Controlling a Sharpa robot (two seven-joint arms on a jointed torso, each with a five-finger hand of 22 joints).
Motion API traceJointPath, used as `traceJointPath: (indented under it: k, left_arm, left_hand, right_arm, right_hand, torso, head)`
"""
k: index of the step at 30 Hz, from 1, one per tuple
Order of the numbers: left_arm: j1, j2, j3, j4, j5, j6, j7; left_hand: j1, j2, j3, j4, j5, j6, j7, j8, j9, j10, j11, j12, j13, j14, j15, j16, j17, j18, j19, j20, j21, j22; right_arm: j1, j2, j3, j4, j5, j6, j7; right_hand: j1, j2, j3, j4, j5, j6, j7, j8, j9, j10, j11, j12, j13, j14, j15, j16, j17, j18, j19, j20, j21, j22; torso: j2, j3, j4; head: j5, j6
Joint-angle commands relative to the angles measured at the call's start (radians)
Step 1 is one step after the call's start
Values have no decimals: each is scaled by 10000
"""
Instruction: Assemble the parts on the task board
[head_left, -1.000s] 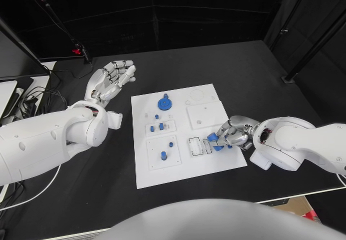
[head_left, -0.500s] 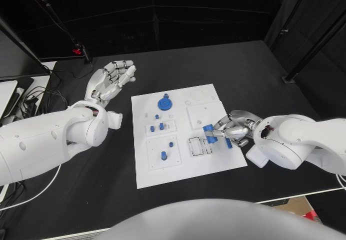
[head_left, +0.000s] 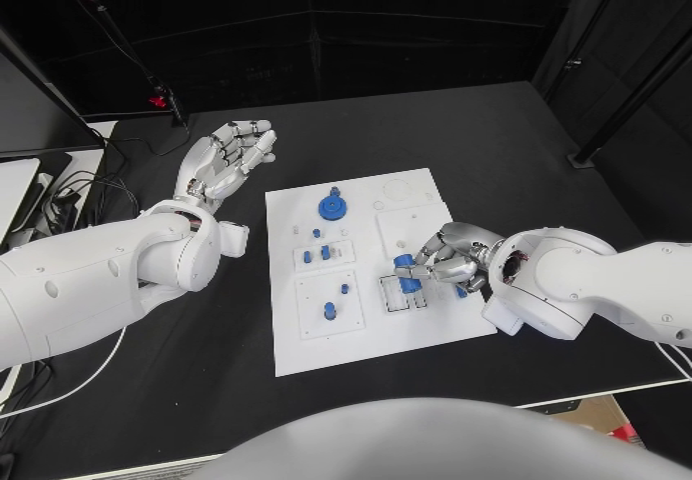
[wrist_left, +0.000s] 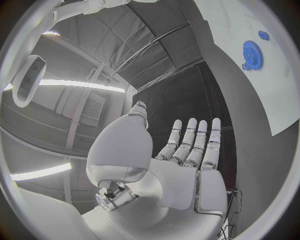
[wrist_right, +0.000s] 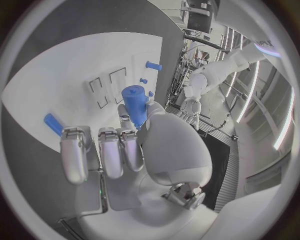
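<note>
Head view is showing the task board (head_left: 361, 345) lying in the middle of the black table (head_left: 562, 140), with the blue gear (head_left: 332, 208) and several small blue pegs (head_left: 327, 311) already sitting in its sockets, so the assembly is looking partly done. The left hand (head_left: 224, 160) is hovering beyond the board's far left corner, fingers spread and holding nothing. The right hand (head_left: 440, 258) is pinching a blue cylinder (wrist_right: 135, 106) over the slotted frames (head_left: 394, 291) near the board's right edge; its long axis is lying roughly horizontal. Another blue piece (wrist_right: 52, 123) is lying loose on the board, awaiting placement.
</note>
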Motion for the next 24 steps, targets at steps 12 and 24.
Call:
traceJointPath:
  k: [12, 24]
  left_arm:
    - [15, -8, 10, 9, 19, 26, 1171]
    - [15, -21, 10, 16, 19, 31, 1168]
  left_hand:
    - [-9, 91, -6, -30, 62, -92, 1534, 56, -13, -33, -4, 78, -15, -43, -22, 63, -21, 52, 18, -9, 57, -30]
    - [-9, 91, -6, -30, 62, -92, 1534, 56, -13, -33, -4, 78, -15, -43, -22, 63, -21, 52, 18, -9, 57, -30]
  right_arm:
    - [3, 662, 0, -156, -3339, 1184, -1422]
    - [-11, 888, -2, -220, -3745, 2058, -1829]
  right_hand:
    - [-121, 120, -174, -16, -159, 452, -323, -86, 16, 1059, -82, 33, 2632, 1019, -77, 24, 2635, -73, 1059, -86, 34, 2634]
    - [-183, 211, -250, -5, -98, 506, -335, -142, 16, 1059, -96, 33, 2632, 1019, -77, 24, 2635, -73, 1059, -89, 34, 2634]
  torso:
    - [4, 16, -3]
    - [0, 11, -16]
  head:
    - [8, 0]
    - [6, 0]
